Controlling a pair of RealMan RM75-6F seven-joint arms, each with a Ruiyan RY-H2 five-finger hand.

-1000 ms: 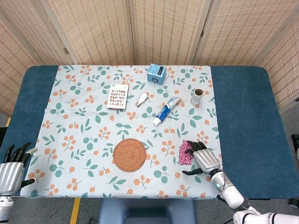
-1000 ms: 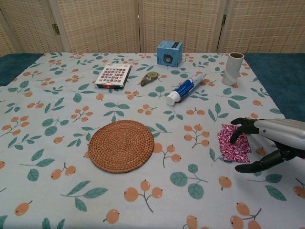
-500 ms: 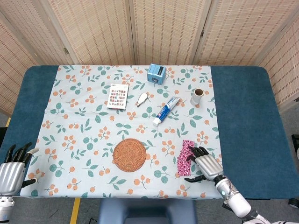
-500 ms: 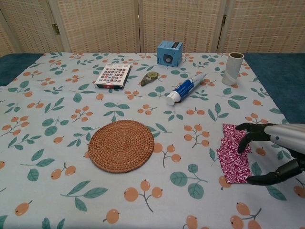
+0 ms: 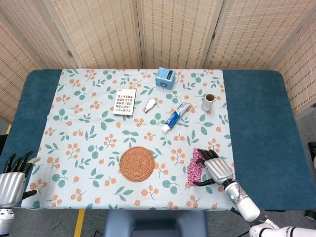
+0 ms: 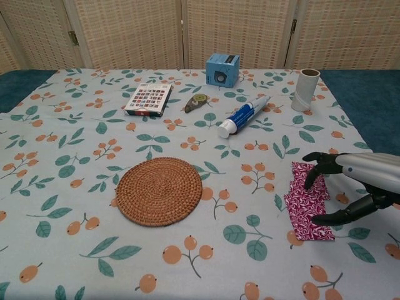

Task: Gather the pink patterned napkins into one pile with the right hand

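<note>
Pink patterned napkins (image 5: 194,172) (image 6: 305,212) lie overlapped in a long strip near the front right edge of the floral cloth. My right hand (image 5: 216,168) (image 6: 353,181) sits just right of them, palm down. Its fingertips (image 6: 310,177) rest on the far napkin and its thumb lies over the near one, with nothing gripped. My left hand (image 5: 12,178) hangs off the front left corner of the table with its fingers apart, holding nothing; only the head view shows it.
A round woven coaster (image 5: 137,163) (image 6: 160,190) lies left of the napkins. Further back are a toothpaste tube (image 5: 176,117), a cardboard roll (image 5: 208,101), a blue box (image 5: 165,78), a small shell-shaped thing (image 5: 150,104) and a patterned card pack (image 5: 124,101). The table's front edge is close to the napkins.
The compact napkin patch was drawn out toward the front edge into a longer strip. My right hand went forward with it, then came back so its fingertips rest on the far napkin again.
</note>
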